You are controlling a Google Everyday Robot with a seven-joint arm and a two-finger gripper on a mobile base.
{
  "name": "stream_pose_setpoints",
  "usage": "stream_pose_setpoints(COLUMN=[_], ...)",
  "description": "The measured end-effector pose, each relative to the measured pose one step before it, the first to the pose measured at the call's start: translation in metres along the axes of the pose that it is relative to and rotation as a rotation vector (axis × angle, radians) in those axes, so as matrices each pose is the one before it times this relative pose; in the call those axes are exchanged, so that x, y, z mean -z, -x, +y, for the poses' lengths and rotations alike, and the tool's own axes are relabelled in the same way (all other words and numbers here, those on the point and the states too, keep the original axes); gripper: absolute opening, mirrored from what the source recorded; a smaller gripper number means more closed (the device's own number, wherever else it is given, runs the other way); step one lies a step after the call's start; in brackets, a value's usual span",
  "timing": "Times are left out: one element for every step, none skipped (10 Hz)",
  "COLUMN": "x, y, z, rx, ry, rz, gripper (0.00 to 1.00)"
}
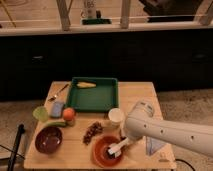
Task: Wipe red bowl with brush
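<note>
Over round shallow orange-red bowl (pixel 100 153), gripper (pixel 120 146) is seemingly clamping small white-handled dark-bristled brush (pixel 114 150); pressing hard is risking skidding bowl off wooden table (pixel 137 97).

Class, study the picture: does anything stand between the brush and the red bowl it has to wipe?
Nothing visible does. The brush reaches into the red bowl, with the gripper just above the bowl's rim on the arm's side. The white cup and the brown heap lie outside the bowl.
</note>
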Motion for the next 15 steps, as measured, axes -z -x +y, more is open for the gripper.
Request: stream_pose_setpoints(x=[0.00233, 0.00150, 0.00077, -0.00045, -0.00051, -0.00024, -0.00031, -0.00035, 0.00042, 0.00079, 0.00033, -0.00070, -0.00208, -0.00259, -0.00295], y=[-0.00219, 0.00030, 0.00186, 0.00933, 0.01369, 0.01190, 0.01286, 0.00972, 0.00663, 0.00731, 0.00189, -0.00024, -0.00754, -0.01271, -0.01656], z=[-0.00920, -0.00652, -0.00830, -0.00839, -0.01051, -0.00662, -0.00431, 0.00174, 0.00630, 0.01129, 0.00614, 0.00605, 0.00832, 0.01105, 0.01079], rx=[-0.00323, 0.00345, 0.01217, 0.01986, 0.02789, 0.02697, 0.03417, 0.02700, 0.01968, 0.01744, 0.00453, -0.00383, -0.01936, -0.02204, -0.02750], ry=[-0.00807, -0.00244, 0.00160, 0.00365, -0.00278, 0.00097, 0.00085, 0.00256, 0.00474, 0.00097, 0.00084, 0.00464, 0.00724, 0.01115, 0.00991], rz=[0.00549, 0.00569, 0.01013, 0.00376, 0.00065, 0.00183, 0.00090, 0.00040, 0.00186, -0.00009, 0.00036, 0.00036, 0.00204, 0.00615, 0.00783], gripper=[0.00, 0.00, 0.00, 0.00, 0.00, 0.00, 0.00, 0.00, 0.00, 0.00, 0.00, 0.00, 0.00, 0.00, 0.00])
